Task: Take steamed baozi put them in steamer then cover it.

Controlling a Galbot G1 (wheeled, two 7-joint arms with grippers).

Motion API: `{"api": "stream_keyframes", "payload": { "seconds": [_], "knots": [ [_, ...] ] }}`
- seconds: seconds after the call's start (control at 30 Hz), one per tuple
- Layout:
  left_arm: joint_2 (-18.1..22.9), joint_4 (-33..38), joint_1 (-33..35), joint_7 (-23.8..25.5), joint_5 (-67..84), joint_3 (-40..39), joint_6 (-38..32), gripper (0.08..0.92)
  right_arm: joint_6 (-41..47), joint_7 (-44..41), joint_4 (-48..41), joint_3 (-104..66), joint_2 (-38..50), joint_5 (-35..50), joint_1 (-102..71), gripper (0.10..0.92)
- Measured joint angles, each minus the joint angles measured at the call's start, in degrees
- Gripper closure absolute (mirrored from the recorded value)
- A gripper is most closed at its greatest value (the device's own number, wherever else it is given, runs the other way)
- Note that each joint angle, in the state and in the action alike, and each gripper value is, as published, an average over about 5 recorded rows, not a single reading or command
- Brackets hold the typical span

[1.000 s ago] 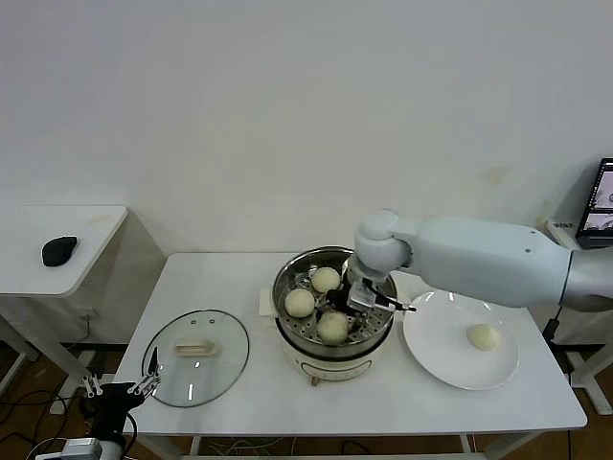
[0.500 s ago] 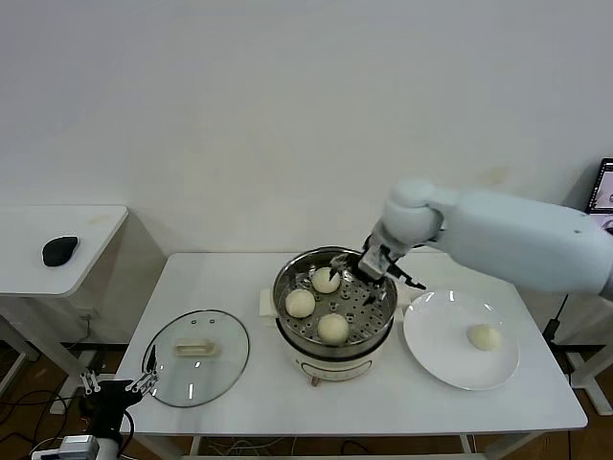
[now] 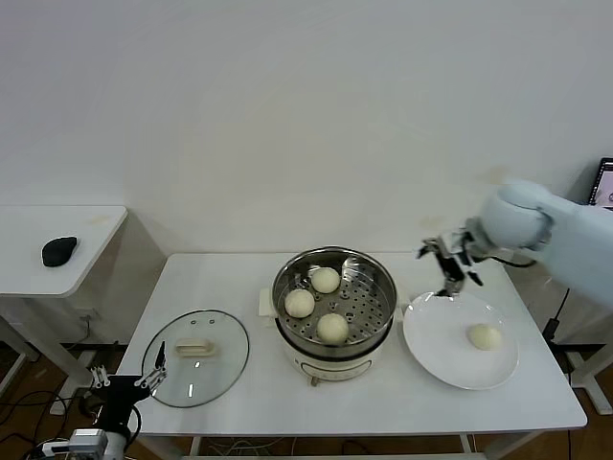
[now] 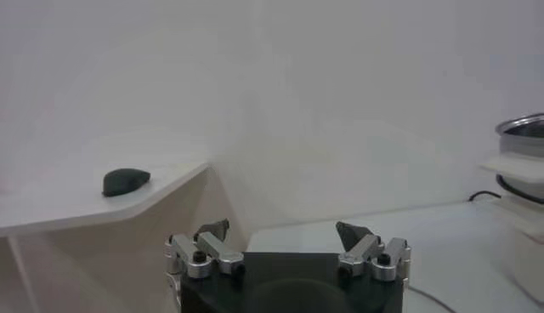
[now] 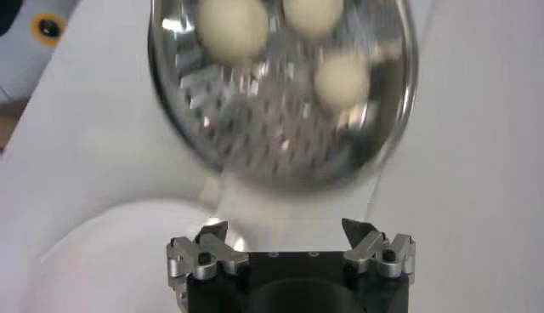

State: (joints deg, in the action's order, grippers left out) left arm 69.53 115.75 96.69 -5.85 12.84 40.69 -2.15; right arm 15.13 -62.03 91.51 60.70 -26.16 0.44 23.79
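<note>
The steel steamer (image 3: pixel 333 280) on its cream base stands mid-table with three cream-white baozi (image 3: pixel 332 327) on its perforated tray; it also shows in the right wrist view (image 5: pixel 280 128) with the three buns (image 5: pixel 342 78). A fourth baozi (image 3: pixel 485 336) lies on the white plate (image 3: pixel 441 350) at the right. The glass cover (image 3: pixel 196 356) with its cream handle lies flat at the table's left. My right gripper (image 3: pixel 450 268) is open and empty, in the air between steamer and plate; its jaws (image 5: pixel 285 234) stand wide apart. My left gripper (image 3: pixel 127 381) is open, parked low by the table's front left corner.
A side table (image 3: pixel 29 278) at the left carries a black mouse (image 3: pixel 59 250), also in the left wrist view (image 4: pixel 126 179). A white wall stands behind the table. A screen's edge (image 3: pixel 603 196) shows at far right. Bare tabletop lies before the steamer.
My right gripper has lifted out of the steamer, empty, and swung right toward the plate. The third baozi stays in the steamer. The left arm has barely moved.
</note>
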Motion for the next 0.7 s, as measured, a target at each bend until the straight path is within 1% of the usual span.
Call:
{"api": "stream_keyframes", "payload": {
  "seconds": [0.13, 0.3, 0.7],
  "knots": [
    [0.0, 0.0, 0.2, 0.0, -0.1, -0.2, 0.0, 0.177, -2.0, -2.2, -2.0, -6.3, 2.4, -2.6, -7.1, 0.203],
    [0.2, 0.2, 0.4, 0.0, -0.2, 0.0, 0.0, 0.177, -5.4, -4.0, -5.9, -15.3, 3.2, -6.2, -16.6, 0.203],
    [1.0, 0.3, 1.1, 0.0, -0.7, 0.6, 0.1, 0.177, -11.2, -5.0, -16.6, -30.8, -0.1, -14.3, -32.8, 0.203]
  ]
}}
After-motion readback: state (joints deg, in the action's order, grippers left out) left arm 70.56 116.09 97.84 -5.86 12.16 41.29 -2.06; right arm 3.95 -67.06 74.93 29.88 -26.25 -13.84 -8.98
